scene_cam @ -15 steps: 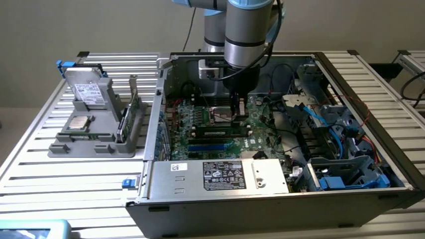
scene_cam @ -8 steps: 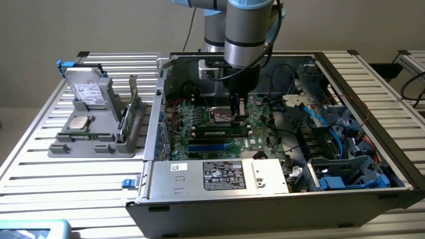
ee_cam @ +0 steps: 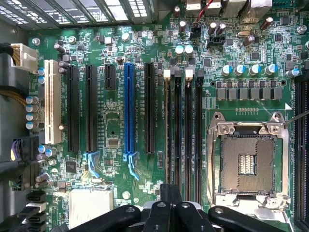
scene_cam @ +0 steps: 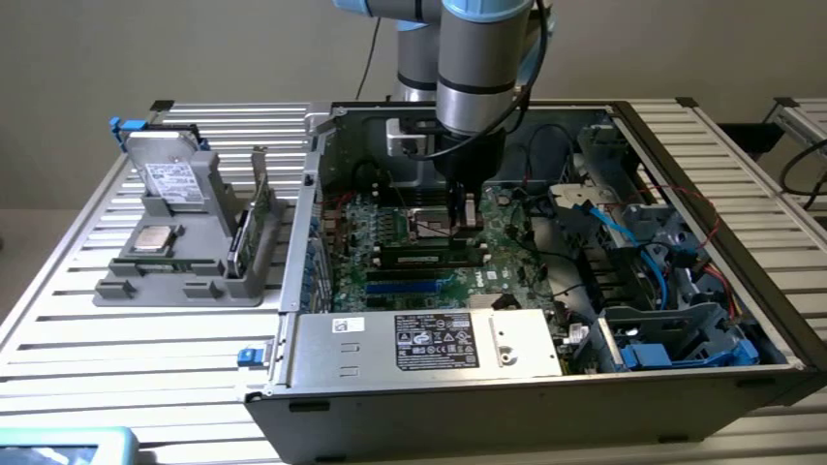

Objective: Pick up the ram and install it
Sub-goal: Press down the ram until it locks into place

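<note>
the motherboard [ee_cam: 116,121] is deep green, speckled with silver solder dots and small black chips. one long expansion slot [ee_cam: 129,108] is bright blue among black ones, and a cream-white slot [ee_cam: 52,101] sits toward the board's edge. the processor socket [ee_cam: 247,162] is silvery with a dark centre. the ram [scene_cam: 416,260] is dark green with a pale label. the gripper [ee_cam: 169,212] is matt black, the arm [scene_cam: 485,48] grey with light-blue caps. the computer case [scene_cam: 517,397] is dark grey, its power supply [scene_cam: 427,344] silver with a white label. the table [scene_cam: 77,320] is striped silver aluminium; the grey holder [scene_cam: 174,262] near its corner carries blue clips.
</note>
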Tool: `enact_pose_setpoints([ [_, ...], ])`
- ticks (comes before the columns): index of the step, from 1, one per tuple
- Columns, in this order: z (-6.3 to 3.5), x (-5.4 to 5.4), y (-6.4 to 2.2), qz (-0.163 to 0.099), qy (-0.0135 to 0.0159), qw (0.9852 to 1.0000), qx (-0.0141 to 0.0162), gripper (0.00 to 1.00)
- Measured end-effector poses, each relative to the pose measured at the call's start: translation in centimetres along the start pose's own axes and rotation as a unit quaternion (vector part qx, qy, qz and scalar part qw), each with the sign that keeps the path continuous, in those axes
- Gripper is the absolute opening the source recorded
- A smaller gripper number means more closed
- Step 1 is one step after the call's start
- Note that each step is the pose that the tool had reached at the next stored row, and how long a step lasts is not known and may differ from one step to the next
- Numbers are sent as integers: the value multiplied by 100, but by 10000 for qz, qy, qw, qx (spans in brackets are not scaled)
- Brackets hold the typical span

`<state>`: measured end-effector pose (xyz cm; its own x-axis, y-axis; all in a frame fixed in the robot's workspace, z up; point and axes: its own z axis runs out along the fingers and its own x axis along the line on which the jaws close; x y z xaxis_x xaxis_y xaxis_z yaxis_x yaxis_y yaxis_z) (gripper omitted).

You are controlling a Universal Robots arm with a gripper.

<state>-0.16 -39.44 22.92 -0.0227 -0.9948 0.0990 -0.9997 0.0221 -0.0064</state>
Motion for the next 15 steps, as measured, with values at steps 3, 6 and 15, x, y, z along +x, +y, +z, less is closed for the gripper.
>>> enact_pose_setpoints([
  [3, 8, -1, 0, 0, -1, 10000, 0, 11],
  [6, 15, -2, 0, 0, 0, 10000, 0, 11],
  [15, 34, -4, 0, 0, 0, 10000, 1, 11],
])
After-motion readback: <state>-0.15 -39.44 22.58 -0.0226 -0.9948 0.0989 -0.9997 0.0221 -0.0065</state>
